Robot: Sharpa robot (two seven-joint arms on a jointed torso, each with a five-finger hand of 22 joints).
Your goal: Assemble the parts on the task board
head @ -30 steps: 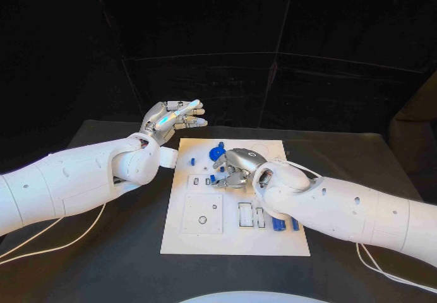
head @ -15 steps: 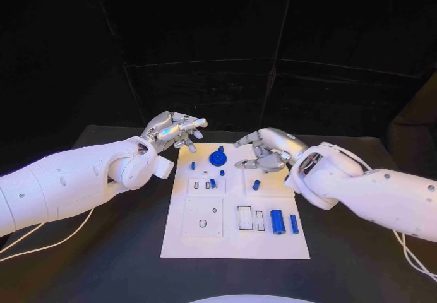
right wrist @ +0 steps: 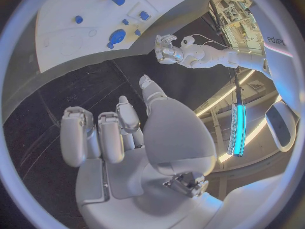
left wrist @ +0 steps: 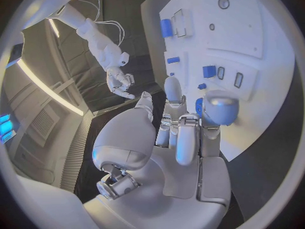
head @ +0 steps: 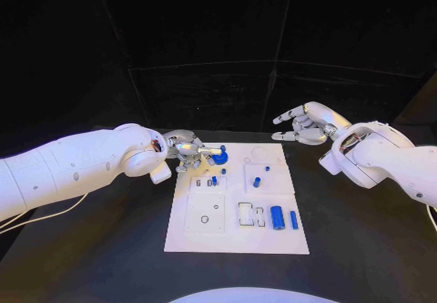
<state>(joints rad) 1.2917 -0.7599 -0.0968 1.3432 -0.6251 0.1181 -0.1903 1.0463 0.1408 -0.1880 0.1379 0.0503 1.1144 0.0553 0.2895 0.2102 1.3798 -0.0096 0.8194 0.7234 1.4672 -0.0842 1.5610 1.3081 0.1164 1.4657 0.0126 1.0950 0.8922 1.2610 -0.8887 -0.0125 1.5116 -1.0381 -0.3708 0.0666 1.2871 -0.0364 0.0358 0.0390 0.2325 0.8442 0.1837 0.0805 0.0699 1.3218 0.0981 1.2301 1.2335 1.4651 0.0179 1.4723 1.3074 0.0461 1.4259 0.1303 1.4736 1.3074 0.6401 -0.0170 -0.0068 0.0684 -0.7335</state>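
- Fingers of the left hand (head: 187,151) reached over the far left corner of the task board (head: 228,243), their tips at the blue round part (head: 220,158) that stood there.
- From the left wrist view, the left hand (left wrist: 184,132) had its fingers stretched toward the blue round part (left wrist: 202,107), one fingertip covering much of it; whether the fingers actually gripped it or only touched it could not be told.
- The right hand (head: 308,124) hovered off the board, beyond its far right corner, fingers spread apart and holding nothing.
- The right wrist view showed the right hand (right wrist: 127,137) with loosely separated fingers over black table (right wrist: 76,96), well apart from the board (right wrist: 70,35).
- A small blue peg (head: 257,183) lay on the board between the two hands, nearer the left hand's fingertips than the right hand.
- Two blue cylinders, a thick one (head: 276,218) and a thin one (head: 293,219), lay side by side toward the board's near right part, well away from both hands.
- Just beside the left fingertips, a small blue piece (head: 213,181) stood in a slot of the board.
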